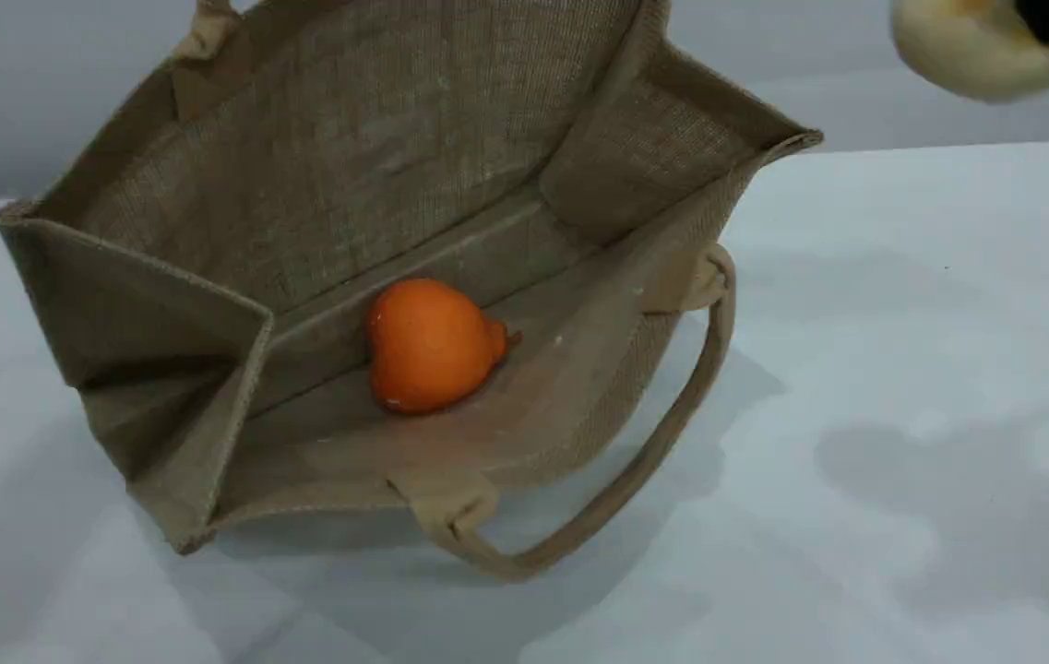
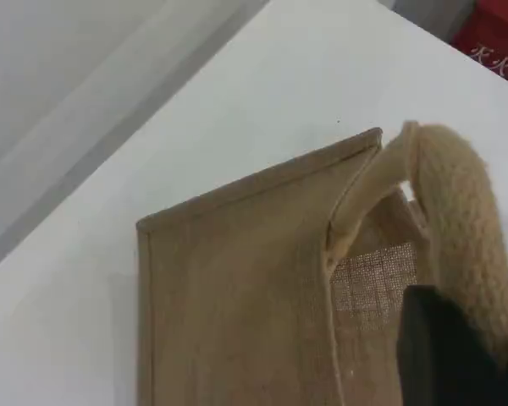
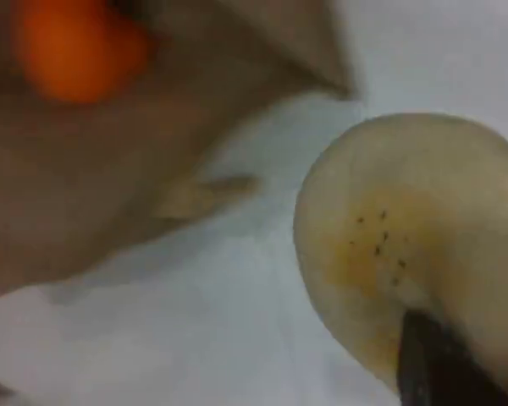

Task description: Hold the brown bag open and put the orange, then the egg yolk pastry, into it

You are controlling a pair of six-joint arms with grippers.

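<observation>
Left tool (image 2: 444, 347) pinches handle (image 2: 457, 211), propping brown bag (image 1: 349, 166) open; orange (image 1: 432, 346) inside; right tool (image 3: 436, 368) clamps egg yolk pastry (image 1: 976, 46) aloft.

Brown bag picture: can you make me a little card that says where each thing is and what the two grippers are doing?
brown bag: open, its mouth facing the scene camera
orange: inside the bag, resting on its lower wall
egg yolk pastry: up in the air to the right of the bag, not in it yet
left gripper: shut on the bag's upper handle
right gripper: shut on the pastry
lower handle: sticking out above the table
</observation>
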